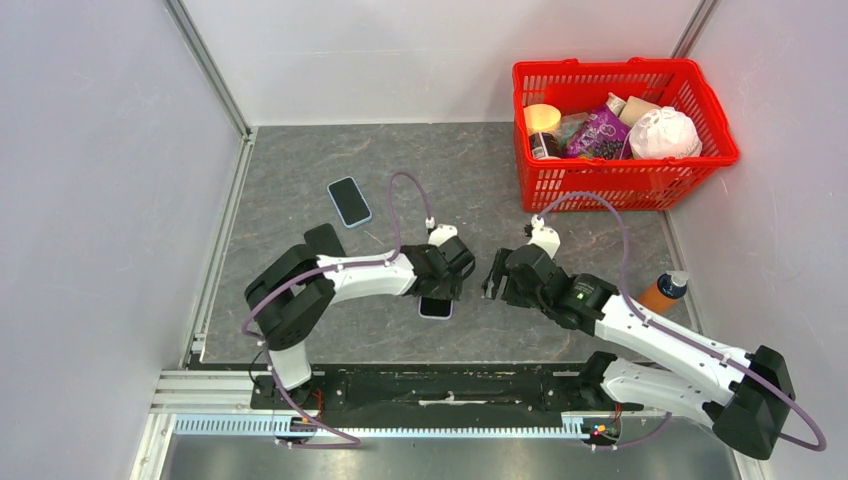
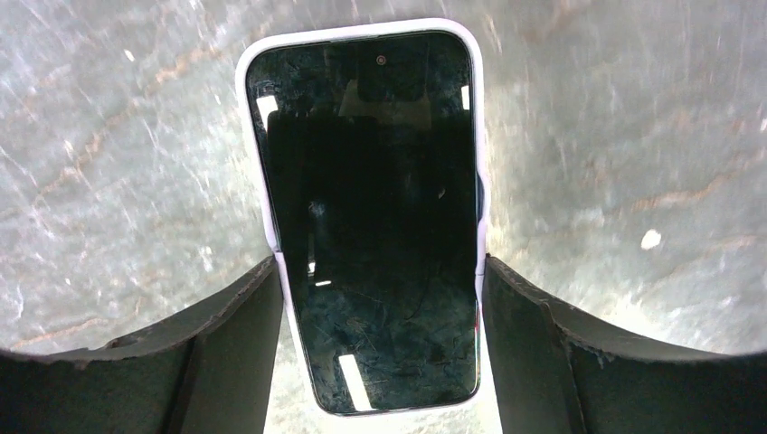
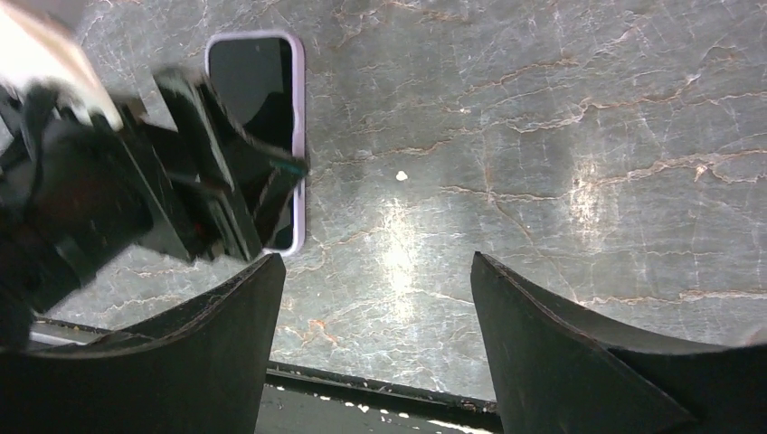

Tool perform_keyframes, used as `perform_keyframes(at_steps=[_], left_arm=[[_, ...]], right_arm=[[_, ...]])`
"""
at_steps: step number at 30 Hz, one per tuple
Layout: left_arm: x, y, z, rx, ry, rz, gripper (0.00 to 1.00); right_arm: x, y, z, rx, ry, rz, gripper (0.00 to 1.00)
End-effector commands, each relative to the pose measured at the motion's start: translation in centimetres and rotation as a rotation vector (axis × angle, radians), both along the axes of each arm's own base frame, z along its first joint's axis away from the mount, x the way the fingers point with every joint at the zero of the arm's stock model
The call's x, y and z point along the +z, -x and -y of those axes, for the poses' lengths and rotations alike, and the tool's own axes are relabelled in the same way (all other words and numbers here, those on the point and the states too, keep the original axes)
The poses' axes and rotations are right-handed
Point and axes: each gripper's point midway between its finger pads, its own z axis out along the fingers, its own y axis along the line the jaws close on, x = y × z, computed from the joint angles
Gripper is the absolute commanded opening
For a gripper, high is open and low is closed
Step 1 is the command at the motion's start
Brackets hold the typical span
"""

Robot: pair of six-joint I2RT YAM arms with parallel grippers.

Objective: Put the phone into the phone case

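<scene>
Phone [image 2: 375, 226], one of two, lies screen-up on the table [image 1: 480, 180], rimmed by a pale case [image 2: 362, 25]. The left gripper [image 2: 380, 298] straddles it, fingers [image 2: 244, 316] at its long edges; whether they pinch it I cannot tell. The right gripper [image 3: 375, 307] gapes wide, empty. Farther off: one orange bottle [image 1: 660, 293], the second phone [image 1: 349, 201], one red basket [image 1: 620, 185].

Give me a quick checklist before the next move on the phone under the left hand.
1. Phone centred between the left hand fingers: ok.
2. Phone seated in its pale case: ok, rim shows all round the screen.
3. Firm grip on it: cannot tell; the fingers sit right at its side edges.
4. Right hand open, holding nothing, off to one side: ok.
5. Second phone out of the way: ok, it lies apart, farther back.
</scene>
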Motion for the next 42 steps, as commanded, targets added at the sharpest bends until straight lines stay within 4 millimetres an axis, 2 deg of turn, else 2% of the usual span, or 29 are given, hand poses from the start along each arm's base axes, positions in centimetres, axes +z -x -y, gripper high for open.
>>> perform_keyframes(at_steps=[1, 4, 7, 12, 16, 19, 24, 28, 33, 35, 39, 42], left_arm=[[0.2, -6.3, -1.4, 0.206, 0.025, 0.074, 0.44], [1.1, -9.9, -1.9, 0.273, 0.051, 0.097, 0.43], [1.8, -13.8, -3.2, 0.341, 0.053, 0.111, 0.43], [1.9, -19.5, -4.9, 0.409, 0.077, 0.104, 0.43], [1.6, -23.4, -6.7, 0.468, 0.084, 0.086, 0.43], [2.1, -25.8, -7.7, 0.489, 0.101, 0.095, 0.43], [2.1, -27.8, -9.9, 0.494, 0.059, 0.087, 0.43], [1.5, -28.2, -11.2, 0.481, 0.048, 0.066, 0.43], [1.0, -28.1, -11.7, 0.451, 0.021, 0.046, 0.47], [1.1, -28.0, -11.8, 0.437, 0.016, 0.042, 0.53], [1.6, -27.9, -12.1, 0.427, 0.007, 0.042, 0.76], [2.1, -27.9, -12.2, 0.422, 0.008, 0.049, 0.86]], right_arm=[[-0.4, 0.2, 0.8, -0.028, 0.011, -0.007, 0.82], [-0.7, 0.5, 0.7, -0.023, 0.004, -0.023, 0.82], [-0.9, 0.9, 0.7, -0.018, -0.005, -0.031, 0.82], [-1.2, 1.3, 0.7, -0.009, -0.017, -0.046, 0.82], [-1.1, 1.6, 0.3, 0.007, -0.033, -0.061, 0.82], [-1.1, 1.9, 0.3, 0.009, -0.038, -0.067, 0.81], [-1.2, 2.1, 0.7, 0.004, -0.036, -0.068, 0.81], [-1.4, 2.1, 0.5, 0.008, -0.033, -0.077, 0.81], [-1.5, 1.9, -0.1, 0.02, -0.033, -0.086, 0.82], [-1.6, 1.9, -0.2, 0.024, -0.036, -0.088, 0.82], [-1.6, 1.8, -0.3, 0.031, -0.032, -0.085, 0.83], [-1.5, 1.8, -0.4, 0.033, -0.033, -0.084, 0.84]])
